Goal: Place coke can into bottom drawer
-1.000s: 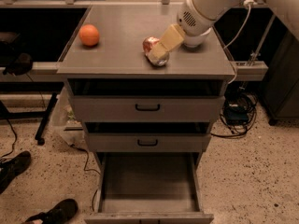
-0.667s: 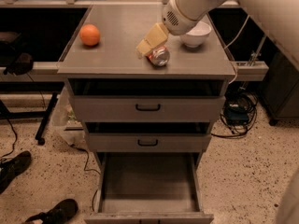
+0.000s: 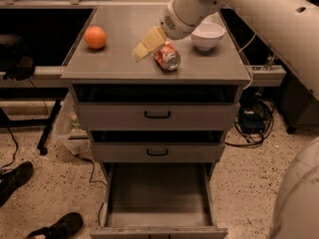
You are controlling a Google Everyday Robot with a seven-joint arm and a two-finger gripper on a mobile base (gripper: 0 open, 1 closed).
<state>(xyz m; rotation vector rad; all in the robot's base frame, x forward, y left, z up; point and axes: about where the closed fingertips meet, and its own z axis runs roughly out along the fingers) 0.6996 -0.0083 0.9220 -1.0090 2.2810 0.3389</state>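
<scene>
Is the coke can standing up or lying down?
Lying down: the coke can points its silver end sideways; the gripper is higher up.

- The gripper [image 3: 144, 46] hung above the cabinet top [image 3: 119, 66], just left of the coke can [image 3: 167, 58], which lay on its side.
- An orange [image 3: 95, 37] and a white bowl [image 3: 208, 35] sat nearby.
- The bottom drawer [image 3: 158, 193] stood open.

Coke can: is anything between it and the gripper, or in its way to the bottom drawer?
Nothing visible. The gripper is in the air over the cabinet top, higher than the can. The orange and bowl sit off to either side. The bottom drawer is pulled out, open from above.
</scene>
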